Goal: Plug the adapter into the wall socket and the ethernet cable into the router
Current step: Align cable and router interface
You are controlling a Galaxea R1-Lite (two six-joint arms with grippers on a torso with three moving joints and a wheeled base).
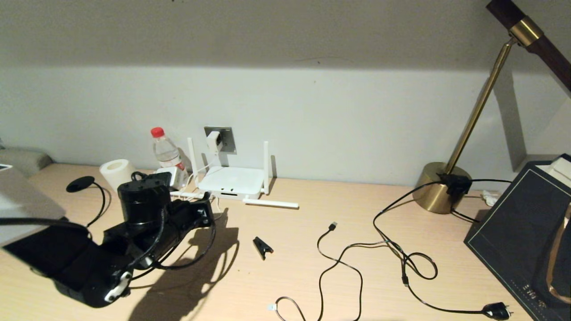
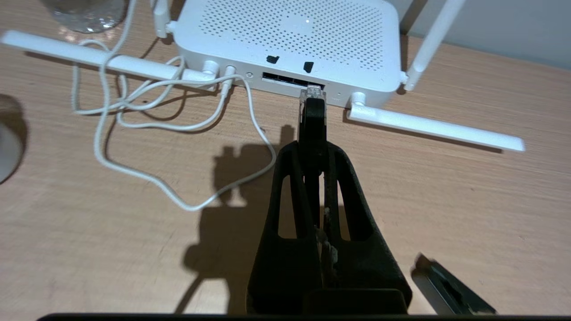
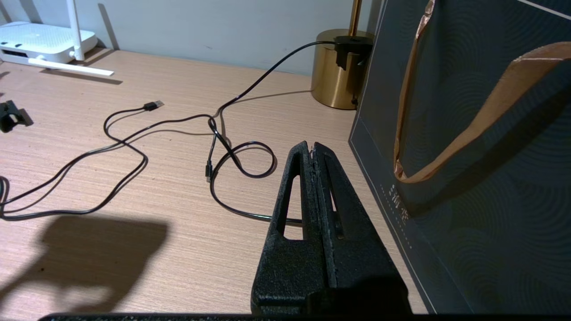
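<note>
- Holding the ethernet cable (image 2: 312, 113) pinched in my left gripper (image 2: 312, 111), its clear connector is still in the air, short of the dark port slot on the router (image 2: 290, 35), not visibly seated.
- Adapter (image 1: 213, 141) already sits in the wall socket (image 1: 226, 139), so I judge that half done.
- Next I need a straight, level push, connector kept square to the port.
- Right gripper (image 3: 313, 149) hangs clamped shut on nothing, beside the dark bag (image 3: 468, 156).

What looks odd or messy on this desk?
Two of the router's antennas lie flat on the desk while two stand upright. Loose black cables sprawl in tangled loops, and a small black clip lies stray.
</note>
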